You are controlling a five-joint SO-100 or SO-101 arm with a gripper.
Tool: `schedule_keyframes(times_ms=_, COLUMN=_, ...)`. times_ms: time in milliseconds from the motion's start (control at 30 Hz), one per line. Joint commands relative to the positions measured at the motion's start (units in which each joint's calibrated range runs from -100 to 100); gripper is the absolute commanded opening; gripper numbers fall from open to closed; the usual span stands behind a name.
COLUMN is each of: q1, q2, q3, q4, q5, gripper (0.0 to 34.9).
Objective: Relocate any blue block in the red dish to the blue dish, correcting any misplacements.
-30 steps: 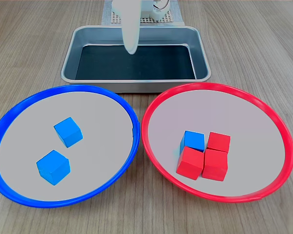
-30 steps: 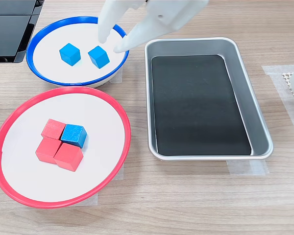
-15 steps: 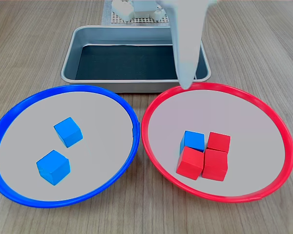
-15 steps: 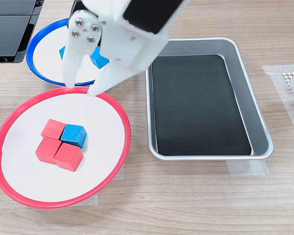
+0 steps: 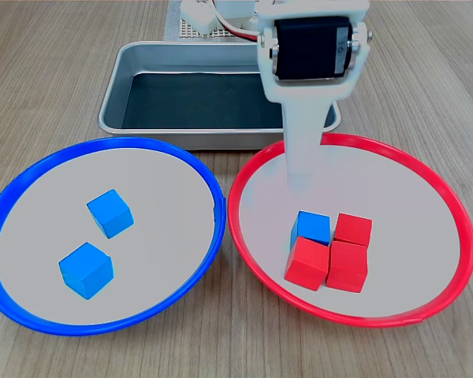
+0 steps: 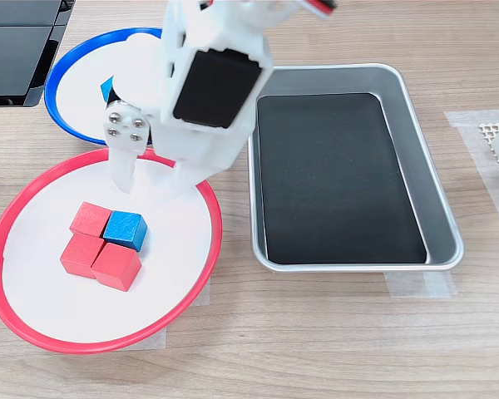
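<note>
Gripper (image 6: 145, 187) parted, empty, above blue block (image 6: 125, 229) mid-left in second exterior view; tight-packed red cubes (image 6: 91, 252) risk jamming fingers.

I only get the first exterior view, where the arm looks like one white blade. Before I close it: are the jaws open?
Observer: Yes. In the second exterior view the white gripper shows two fingers spread apart, with nothing between them.
Operator: Does it straddle the small bright-blue cube in the red-rimmed round dish?
Observer: No. Both fingertips show clear of that cube, on its blue-dish side.
Operator: Is anything against the cube's far face, towards the rectangular metal tray?
Observer: Nothing; that face is free. The red cubes press against two other sides.
</note>
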Motion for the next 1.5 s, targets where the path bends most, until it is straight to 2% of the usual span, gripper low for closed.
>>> schedule_keyframes(times_ms=0, q1=0.60, q2=1.93, q3=-5.88, q4=0.26, q5=0.05, gripper=6.0)
schedule_keyframes(times_ms=400, q1=0.70, q2=6.28, q3=-9.07, q4=0.50, q5=0.29, gripper=8.4)
schedule_keyframes(times_ms=900, q1=-1.56, q2=12.16, q3=-15.62, q4=1.74, q5=0.54, gripper=9.0)
schedule_keyframes(times_ms=1167, q1=-3.35, q2=12.25, q3=-15.62, q4=3.97, q5=0.05, gripper=9.6)
schedule_keyframes(times_ms=1467, q1=-4.29, q2=12.25, q3=-15.44, q4=3.31, q5=-0.44, gripper=10.7)
